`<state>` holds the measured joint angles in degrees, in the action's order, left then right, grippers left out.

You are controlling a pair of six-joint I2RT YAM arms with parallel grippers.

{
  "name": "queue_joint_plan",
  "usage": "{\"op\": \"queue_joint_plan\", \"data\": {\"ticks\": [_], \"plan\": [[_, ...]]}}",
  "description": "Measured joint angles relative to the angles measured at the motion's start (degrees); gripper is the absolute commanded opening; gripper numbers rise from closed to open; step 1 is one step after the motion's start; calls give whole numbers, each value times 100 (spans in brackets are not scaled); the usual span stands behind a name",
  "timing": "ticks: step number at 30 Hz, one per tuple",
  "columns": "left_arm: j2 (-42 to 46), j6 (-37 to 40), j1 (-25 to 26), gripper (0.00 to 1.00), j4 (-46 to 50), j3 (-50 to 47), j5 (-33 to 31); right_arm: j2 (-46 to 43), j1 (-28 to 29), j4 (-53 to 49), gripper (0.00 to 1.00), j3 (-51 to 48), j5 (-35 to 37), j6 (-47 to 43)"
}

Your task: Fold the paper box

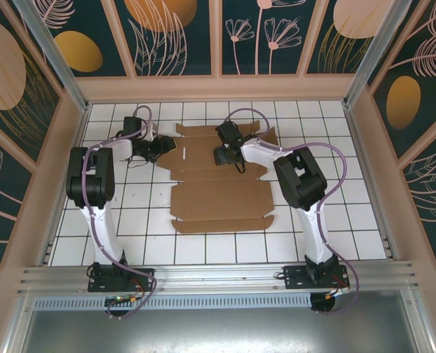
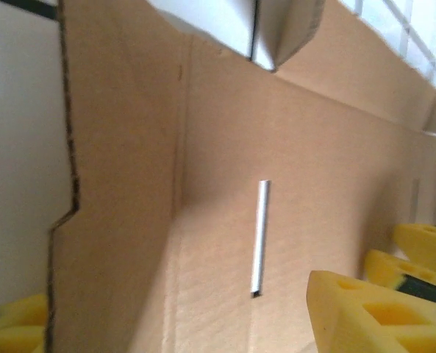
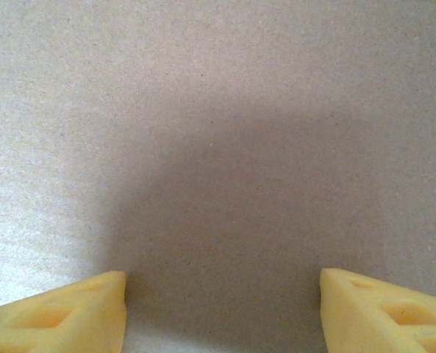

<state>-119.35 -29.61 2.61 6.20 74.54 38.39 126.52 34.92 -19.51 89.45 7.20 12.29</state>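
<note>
The paper box (image 1: 221,198) is a brown cardboard sheet lying mostly flat on the white tiles in the middle of the table. My left gripper (image 1: 162,151) is at the sheet's far-left edge. In the left wrist view its open jaws (image 2: 177,294) straddle a raised side flap (image 2: 122,147), one yellow finger (image 2: 12,327) outside it and the other (image 2: 365,312) over the panel beside a narrow slot (image 2: 259,235). My right gripper (image 1: 229,156) hovers over the far panel, its fingers (image 3: 221,276) open just above bare cardboard (image 3: 218,110), holding nothing.
White tiled floor (image 1: 335,198) surrounds the sheet on all sides. Beige walls (image 1: 218,88) with patterned panels enclose the cell at the back and sides. An aluminium rail (image 1: 218,273) carries both arm bases along the near edge.
</note>
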Motion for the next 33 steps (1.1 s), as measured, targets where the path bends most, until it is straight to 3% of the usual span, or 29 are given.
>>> {"op": "queue_joint_plan", "data": {"ticks": [6, 11, 13, 16, 24, 33], "plan": [[-105, -227, -9, 49, -431, -142, 452, -2, 0, 15, 64, -15, -17, 0], [-87, -308, -26, 30, -442, -166, 404, -7, -7, 26, 61, -26, -15, 2], [-46, -326, -7, 28, -404, -149, 352, -7, -11, 28, 60, -31, -17, 2], [48, -321, 125, 31, -280, -31, 284, -7, -11, 28, 60, -33, -15, 2], [138, -247, 802, 69, -22, 437, -39, -7, -17, 50, 59, -37, -15, 4], [-232, -354, 1281, 73, 44, 824, -251, -26, -22, 98, 59, -76, -17, 4]]}}
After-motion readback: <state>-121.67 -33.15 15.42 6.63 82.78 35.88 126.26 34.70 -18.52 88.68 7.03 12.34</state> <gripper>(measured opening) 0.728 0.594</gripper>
